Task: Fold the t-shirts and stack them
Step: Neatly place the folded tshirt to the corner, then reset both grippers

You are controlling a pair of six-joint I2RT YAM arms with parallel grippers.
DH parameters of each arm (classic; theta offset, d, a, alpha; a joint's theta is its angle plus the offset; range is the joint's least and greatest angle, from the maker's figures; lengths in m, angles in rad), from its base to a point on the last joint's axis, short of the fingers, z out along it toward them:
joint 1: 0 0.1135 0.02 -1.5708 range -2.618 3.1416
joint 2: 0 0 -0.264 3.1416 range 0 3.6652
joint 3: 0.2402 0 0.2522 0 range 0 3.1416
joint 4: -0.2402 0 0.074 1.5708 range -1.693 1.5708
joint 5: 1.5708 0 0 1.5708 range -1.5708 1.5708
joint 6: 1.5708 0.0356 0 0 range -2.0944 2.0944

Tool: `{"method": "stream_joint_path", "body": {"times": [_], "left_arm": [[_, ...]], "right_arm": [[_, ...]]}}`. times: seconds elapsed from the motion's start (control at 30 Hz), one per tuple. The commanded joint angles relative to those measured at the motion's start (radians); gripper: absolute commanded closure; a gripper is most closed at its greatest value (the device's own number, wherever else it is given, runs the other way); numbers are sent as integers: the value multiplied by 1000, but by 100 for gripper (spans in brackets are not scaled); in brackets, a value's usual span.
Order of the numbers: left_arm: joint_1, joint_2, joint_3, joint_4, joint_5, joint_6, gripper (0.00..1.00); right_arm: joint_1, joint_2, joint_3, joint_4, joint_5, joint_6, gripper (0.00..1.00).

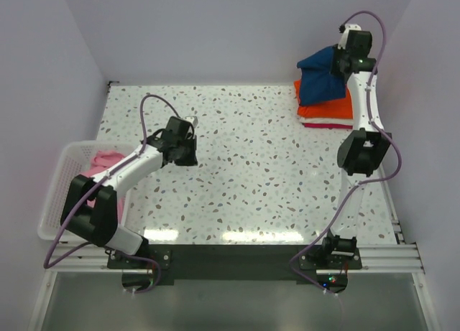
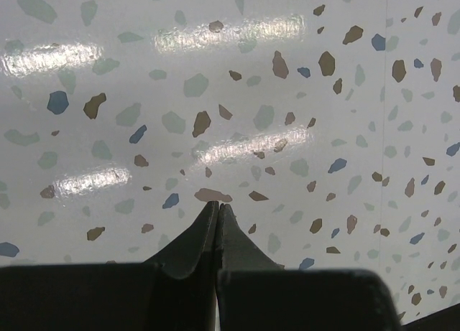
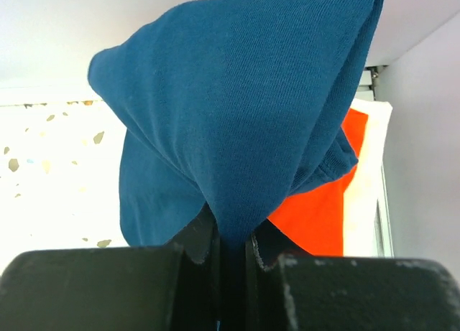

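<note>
A navy blue t-shirt [image 1: 320, 78] hangs bunched from my right gripper [image 1: 343, 60], which is shut on a fold of it [image 3: 237, 130] at the far right of the table. Under it lies a folded stack: an orange t-shirt [image 1: 338, 108] on top, a white layer and a red edge [image 1: 327, 124] beneath. In the right wrist view the orange t-shirt [image 3: 320, 209] shows behind the blue cloth. A pink t-shirt [image 1: 104, 160] lies in the basket at the left. My left gripper [image 1: 188, 130] is shut and empty over the bare table, its tips [image 2: 217, 205] pressed together.
A white slatted basket [image 1: 61, 180] stands at the table's left edge, beside the left arm. The speckled tabletop [image 1: 259, 173] spreads between the arms. Walls close in behind and to the right of the stack.
</note>
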Motion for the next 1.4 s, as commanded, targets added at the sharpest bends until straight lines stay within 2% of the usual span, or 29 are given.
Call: {"method": "stream_joint_path", "body": {"times": [0.0, 0.37, 0.4, 0.43, 0.47, 0.5, 0.53, 0.57, 0.7, 0.9, 1.0, 1.03, 1.07, 1.23, 1.3, 1.37], "left_arm": [[7, 5, 4, 37, 21, 19, 100], [7, 25, 4, 43, 33, 20, 100], [7, 28, 4, 46, 38, 20, 100], [7, 30, 5, 45, 38, 20, 100], [7, 33, 5, 45, 42, 20, 100], [8, 30, 7, 45, 44, 20, 100], [7, 28, 7, 46, 47, 20, 100], [7, 27, 5, 48, 47, 20, 100], [7, -2, -1, 59, 58, 20, 100], [8, -79, -7, 62, 45, 26, 93], [10, -123, -12, 66, 41, 28, 89], [10, -136, -12, 68, 42, 31, 89], [10, -148, -10, 68, 39, 31, 89], [10, -226, -24, 68, 33, 22, 88], [10, -264, -32, 60, 30, 19, 88], [10, -294, -61, 63, 25, 9, 88]], "right_arm": [[-21, -91, 25, 36, -46, 41, 100], [-69, 8, -20, 63, -78, 81, 100], [-76, 19, -18, 68, -69, 85, 95], [-84, 28, -18, 71, -51, 92, 82], [-99, 39, -21, 82, -32, 99, 64], [-107, 53, -21, 85, -20, 128, 25], [-118, 55, -20, 85, 0, 139, 6], [-119, 55, -18, 79, 6, 147, 1], [-107, -22, -65, 93, -8, 208, 1], [-5, -272, -312, 151, 18, 283, 1], [74, -423, -495, 192, 60, 309, 1], [145, -465, -601, 205, 69, 317, 1], [169, -558, -665, 240, 72, 335, 1], [339, -874, -1127, 370, 55, 437, 1], [373, -1026, -1242, 399, 20, 479, 1], [419, -1111, -1383, 396, -20, 501, 1]]}}
